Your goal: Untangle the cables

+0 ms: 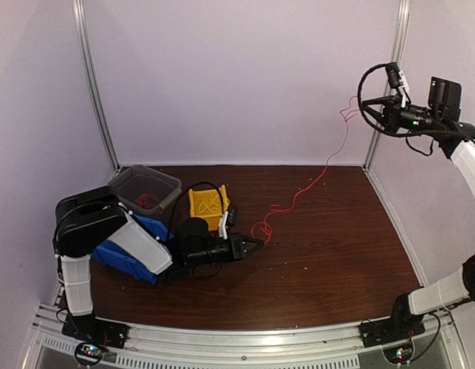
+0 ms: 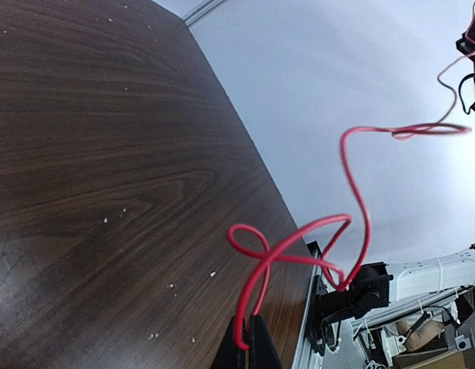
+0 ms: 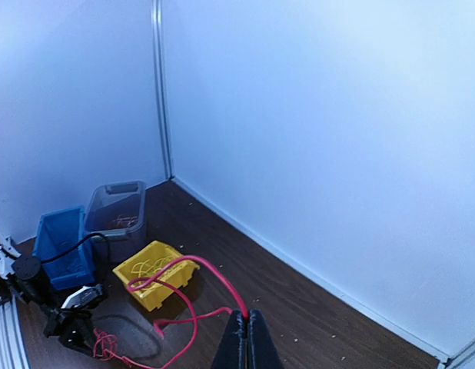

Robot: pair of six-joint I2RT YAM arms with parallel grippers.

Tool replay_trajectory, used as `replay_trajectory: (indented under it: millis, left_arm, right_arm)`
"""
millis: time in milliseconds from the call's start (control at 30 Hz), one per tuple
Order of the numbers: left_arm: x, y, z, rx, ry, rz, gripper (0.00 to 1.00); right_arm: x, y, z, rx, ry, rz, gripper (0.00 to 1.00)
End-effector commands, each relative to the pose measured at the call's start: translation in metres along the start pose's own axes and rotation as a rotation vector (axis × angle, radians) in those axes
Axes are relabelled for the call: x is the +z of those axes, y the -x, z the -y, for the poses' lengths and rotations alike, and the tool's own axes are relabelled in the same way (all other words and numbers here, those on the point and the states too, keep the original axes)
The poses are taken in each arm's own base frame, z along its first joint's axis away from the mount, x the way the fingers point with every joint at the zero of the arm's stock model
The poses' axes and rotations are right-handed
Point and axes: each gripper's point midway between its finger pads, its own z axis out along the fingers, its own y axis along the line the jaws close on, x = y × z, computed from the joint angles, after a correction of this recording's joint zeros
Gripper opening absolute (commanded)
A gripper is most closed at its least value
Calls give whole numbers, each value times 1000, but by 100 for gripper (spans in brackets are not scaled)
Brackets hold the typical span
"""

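Note:
One red cable (image 1: 314, 181) stretches from my left gripper (image 1: 260, 244), low over the table, up to my right gripper (image 1: 362, 108), raised high at the right wall. In the left wrist view the gripper (image 2: 249, 321) is shut on the cable (image 2: 287, 244), which loops just above the fingers and climbs to the right. In the right wrist view the gripper (image 3: 247, 314) is shut on the cable (image 3: 214, 275), which falls to a small red tangle (image 3: 104, 345) by the left gripper. More red cables (image 1: 147, 201) and yellow cables (image 1: 210, 204) lie in bins.
A clear grey bin (image 1: 165, 182), a yellow bin (image 1: 196, 209) and a blue bin (image 1: 121, 261) stand at the left by the left arm. They also show in the right wrist view: grey (image 3: 114, 201), yellow (image 3: 170, 286), blue (image 3: 59, 244). Walls enclose the wooden table (image 1: 330, 254).

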Motion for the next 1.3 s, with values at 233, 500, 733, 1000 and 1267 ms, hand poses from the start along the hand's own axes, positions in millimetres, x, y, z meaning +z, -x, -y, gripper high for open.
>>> replay_trajectory:
  millis: [233,500,733,1000,1267]
  left_arm:
    - [-65,7,-23,173,345,0,0]
    - [-124,32,-21,291,561,44,0]
    - [-205,75,-3,387,751,185,0]
    - [-260,143,37,448,787,338,0]
    - [-257,176,68,541,768,357,0]
  right_arm:
    - [-50,6,87,29,-338,96,0]
    - [-81,-24,141,81,-508,95,0]
    - [-90,-79,174,199,-571,46,0]
    - [-97,-153,192,247,-670,-75,0]
    - [-82,-210,163,214,-576,-225,0]
